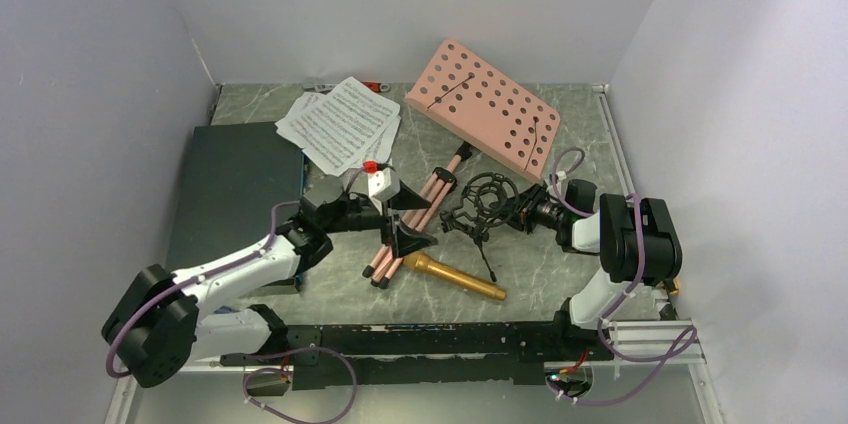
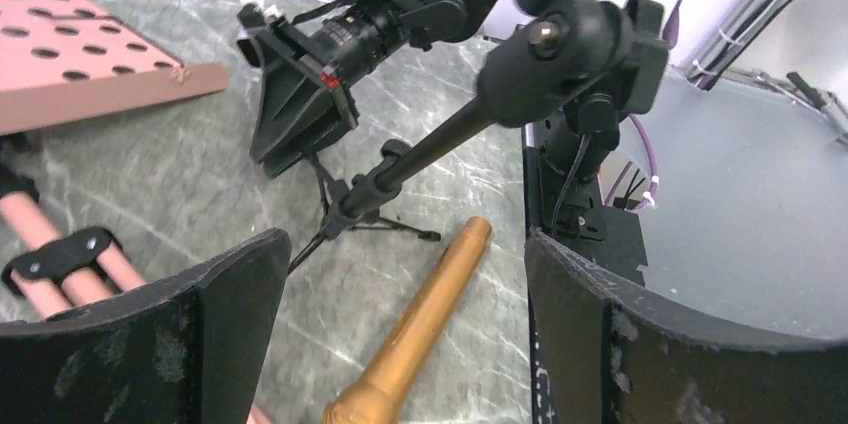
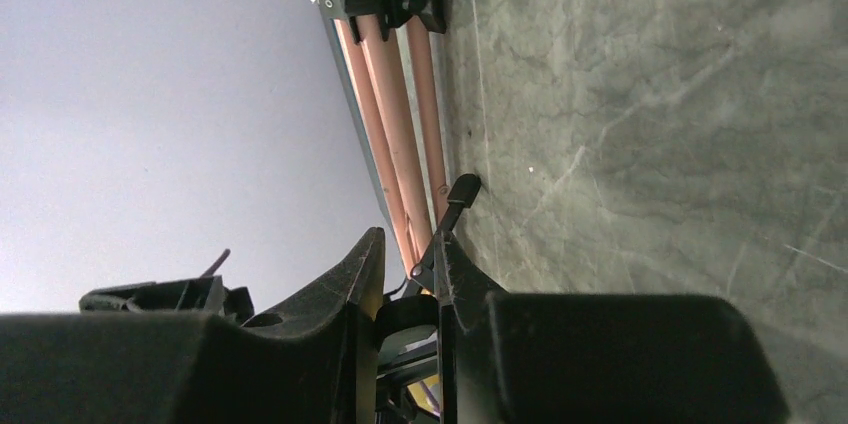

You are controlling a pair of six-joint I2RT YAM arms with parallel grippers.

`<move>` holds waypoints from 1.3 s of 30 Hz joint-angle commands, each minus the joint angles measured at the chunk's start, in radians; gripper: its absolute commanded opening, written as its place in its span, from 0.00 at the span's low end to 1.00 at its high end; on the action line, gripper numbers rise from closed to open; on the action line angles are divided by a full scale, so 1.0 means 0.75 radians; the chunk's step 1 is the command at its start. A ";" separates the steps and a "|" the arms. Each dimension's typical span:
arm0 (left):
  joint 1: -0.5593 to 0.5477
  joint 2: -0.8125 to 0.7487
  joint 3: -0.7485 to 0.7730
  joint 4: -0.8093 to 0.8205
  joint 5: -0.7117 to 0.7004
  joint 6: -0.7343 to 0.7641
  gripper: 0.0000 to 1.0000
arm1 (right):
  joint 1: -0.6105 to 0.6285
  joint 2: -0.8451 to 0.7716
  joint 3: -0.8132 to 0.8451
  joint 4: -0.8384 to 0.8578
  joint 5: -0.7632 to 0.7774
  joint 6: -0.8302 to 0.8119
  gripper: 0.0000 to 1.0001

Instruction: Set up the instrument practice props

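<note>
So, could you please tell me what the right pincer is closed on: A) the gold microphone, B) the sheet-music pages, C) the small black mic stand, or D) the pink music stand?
C, since the right pincer is clamped on the small black mic stand, while the gold microphone lies loose on the table.

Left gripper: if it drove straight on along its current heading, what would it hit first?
Probably the black mic stand, held tilted by the right gripper; its pole crosses ahead of the open left gripper. The gold microphone lies lower and may come first; depth is unclear.
</note>
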 commanded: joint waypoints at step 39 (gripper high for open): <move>-0.261 0.385 0.317 0.286 -0.325 0.095 0.03 | 0.029 -0.793 0.287 -1.169 0.775 -0.735 0.85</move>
